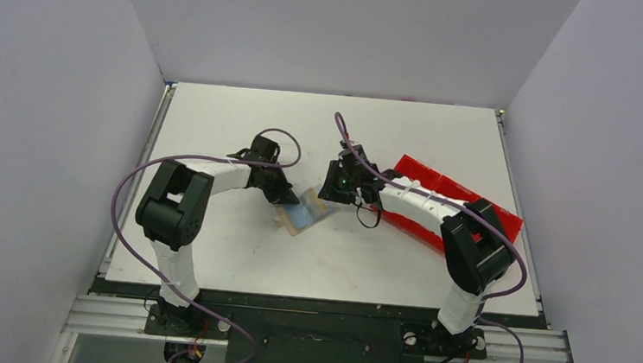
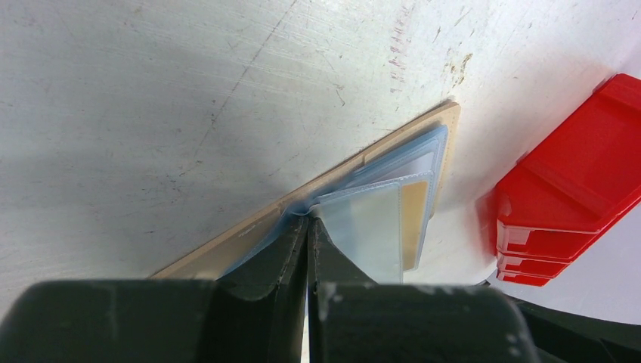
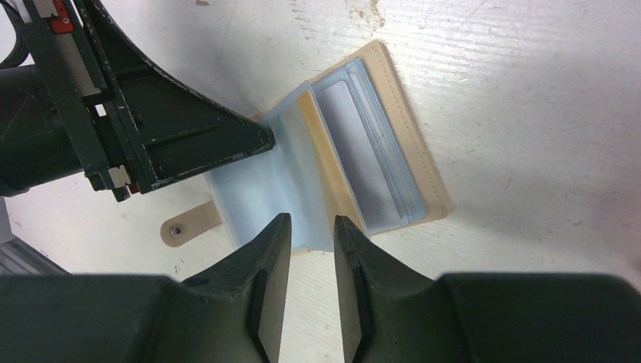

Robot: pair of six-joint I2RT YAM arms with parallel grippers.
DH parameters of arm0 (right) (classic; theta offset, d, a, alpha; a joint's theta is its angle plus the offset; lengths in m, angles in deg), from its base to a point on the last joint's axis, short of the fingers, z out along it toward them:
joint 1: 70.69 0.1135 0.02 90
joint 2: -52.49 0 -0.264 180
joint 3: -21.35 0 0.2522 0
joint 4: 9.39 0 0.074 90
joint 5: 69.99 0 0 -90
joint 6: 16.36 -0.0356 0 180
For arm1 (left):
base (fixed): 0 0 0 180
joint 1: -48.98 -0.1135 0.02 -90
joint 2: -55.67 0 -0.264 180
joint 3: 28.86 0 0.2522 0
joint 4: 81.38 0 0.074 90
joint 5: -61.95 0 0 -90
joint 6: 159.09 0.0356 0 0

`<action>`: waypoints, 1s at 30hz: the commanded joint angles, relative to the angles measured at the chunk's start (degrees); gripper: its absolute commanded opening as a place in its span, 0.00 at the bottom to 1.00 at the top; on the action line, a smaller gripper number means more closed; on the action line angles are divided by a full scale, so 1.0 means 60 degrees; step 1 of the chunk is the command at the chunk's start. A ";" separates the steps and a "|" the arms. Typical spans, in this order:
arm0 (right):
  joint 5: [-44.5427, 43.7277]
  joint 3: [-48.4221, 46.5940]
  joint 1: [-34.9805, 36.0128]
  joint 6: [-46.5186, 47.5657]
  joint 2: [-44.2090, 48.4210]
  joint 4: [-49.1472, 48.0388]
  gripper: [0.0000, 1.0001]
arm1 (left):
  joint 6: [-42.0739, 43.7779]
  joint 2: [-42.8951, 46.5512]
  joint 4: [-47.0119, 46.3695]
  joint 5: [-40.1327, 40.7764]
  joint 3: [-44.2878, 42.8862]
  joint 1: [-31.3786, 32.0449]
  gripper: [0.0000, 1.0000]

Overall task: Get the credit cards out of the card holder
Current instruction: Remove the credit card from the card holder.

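Note:
The tan-brown card holder (image 1: 305, 214) lies open on the white table between the two grippers. Its clear blue sleeves (image 3: 261, 193) fan out, and pale grey credit cards (image 3: 361, 155) sit inside them. In the left wrist view the holder (image 2: 242, 238) runs diagonally, with a pale card (image 2: 372, 231) in a sleeve. My left gripper (image 2: 308, 219) is shut, its tips touching the sleeves at the holder's fold. My right gripper (image 3: 310, 225) is open a little, empty, with its tips just above the near edge of a sleeve.
A red compartment tray (image 1: 424, 174) lies right of the holder, under my right arm, and also shows in the left wrist view (image 2: 574, 181). The holder's snap tab (image 3: 189, 224) sticks out on the table. Grey walls enclose the table.

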 commanded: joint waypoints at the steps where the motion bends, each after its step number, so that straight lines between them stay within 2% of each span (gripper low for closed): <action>1: 0.0246 0.0107 0.0161 -0.0079 -0.0019 -0.0422 0.22 | 0.0432 -0.0642 0.0617 0.1333 0.0144 -0.0062 0.00; 6: 0.0285 0.0173 0.0374 -0.0218 -0.0320 -0.0572 0.17 | 0.0451 -0.0629 0.0603 0.1326 0.0151 -0.0063 0.00; 30: -0.0370 0.0274 0.0315 -0.0092 -0.0571 -0.0450 0.18 | 0.0520 -0.0567 0.0661 0.1277 0.0059 -0.0063 0.00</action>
